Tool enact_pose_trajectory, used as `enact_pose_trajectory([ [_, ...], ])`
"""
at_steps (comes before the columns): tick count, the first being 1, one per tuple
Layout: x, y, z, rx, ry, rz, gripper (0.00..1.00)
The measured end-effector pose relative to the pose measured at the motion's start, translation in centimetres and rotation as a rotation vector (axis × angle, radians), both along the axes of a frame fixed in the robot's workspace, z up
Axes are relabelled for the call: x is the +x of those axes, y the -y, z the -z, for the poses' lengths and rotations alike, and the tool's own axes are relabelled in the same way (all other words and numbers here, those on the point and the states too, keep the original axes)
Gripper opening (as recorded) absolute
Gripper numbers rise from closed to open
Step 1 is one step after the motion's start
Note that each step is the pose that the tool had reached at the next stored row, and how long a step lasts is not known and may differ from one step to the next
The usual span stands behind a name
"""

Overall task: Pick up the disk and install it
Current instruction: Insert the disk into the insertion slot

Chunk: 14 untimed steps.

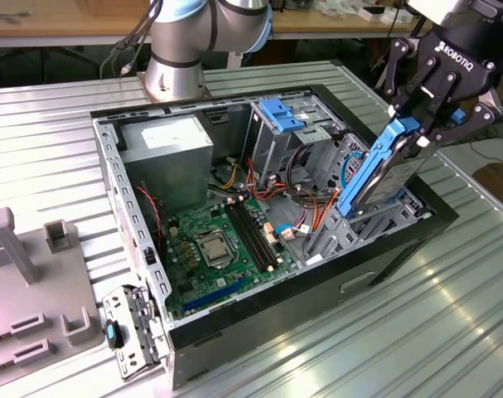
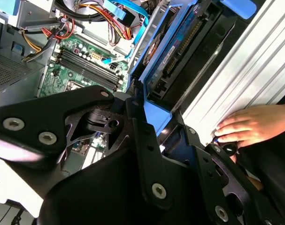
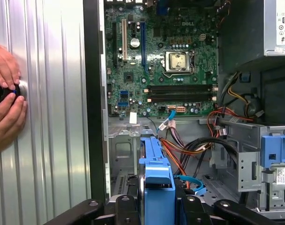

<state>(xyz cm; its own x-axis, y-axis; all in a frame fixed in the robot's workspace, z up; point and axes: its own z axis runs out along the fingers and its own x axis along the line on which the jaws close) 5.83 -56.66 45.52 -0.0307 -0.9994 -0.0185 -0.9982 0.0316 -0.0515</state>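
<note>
- The disk [image 1: 382,174] stands tilted at the exterior view's right. Its lower end is inside the computer case [image 1: 234,319] and hard to make out.
- The gripper [image 1: 418,124] jaws clamp its upper end.
- A person's hand [image 2: 248,124], cut off by the frame, rests on the table [image 1: 400,332] just outside the case wall.

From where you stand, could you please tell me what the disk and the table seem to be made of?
The disk: its frame looks like moulded plastic, bright blue with a smooth, slightly glossy face; the dark grey body inside is probably metal. The table: likely aluminium or similar metal, silvery, ribbed, reflecting light in streaks.
</note>
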Motion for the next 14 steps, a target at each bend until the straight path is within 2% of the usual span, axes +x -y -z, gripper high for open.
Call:
enact_pose_trajectory([
  [14,0.00,0.00,0.98,0.0001,0.0000,0.000,0.37],
])
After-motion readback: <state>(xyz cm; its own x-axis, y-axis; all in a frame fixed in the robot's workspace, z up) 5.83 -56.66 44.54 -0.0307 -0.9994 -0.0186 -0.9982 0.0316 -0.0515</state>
